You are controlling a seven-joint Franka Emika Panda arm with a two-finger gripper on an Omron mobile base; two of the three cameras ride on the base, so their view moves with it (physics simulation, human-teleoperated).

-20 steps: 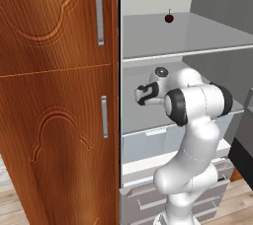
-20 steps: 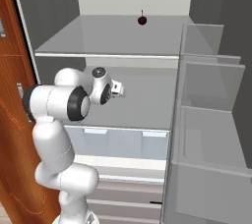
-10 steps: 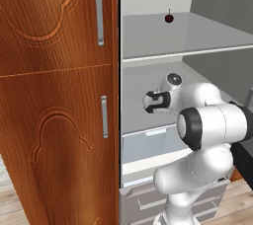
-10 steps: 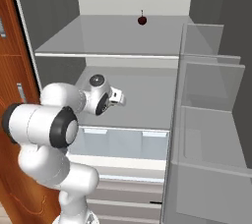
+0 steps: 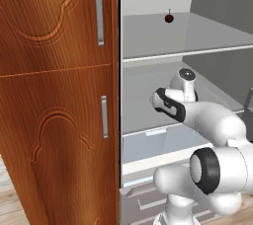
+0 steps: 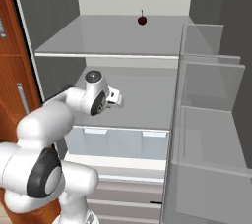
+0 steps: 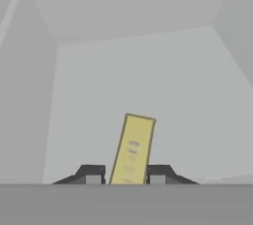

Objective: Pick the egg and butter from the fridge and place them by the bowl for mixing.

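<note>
The butter (image 7: 132, 150), a thin pale-yellow stick, stands up between my two dark fingers (image 7: 91, 173) in the hand view, and my gripper (image 7: 126, 175) is shut on it. Behind it lie the pale grey floor and back wall of the fridge (image 6: 108, 46). In the base views my gripper (image 6: 118, 100) (image 5: 157, 100) hangs over the fridge's middle shelf (image 5: 143, 105), under the upper shelf. The egg and the bowl are out of view.
A dark red stemmed fruit (image 6: 142, 20) (image 5: 169, 18) sits at the back of the upper shelf. A translucent drawer (image 6: 118, 142) lies below my hand. The open fridge door's shelves (image 6: 211, 120) stand to the right, and a carved wooden cabinet (image 5: 54, 95) to the left.
My elbow has swung down and closer to the base cameras. The hand has sunk slightly in front of the middle shelf.
</note>
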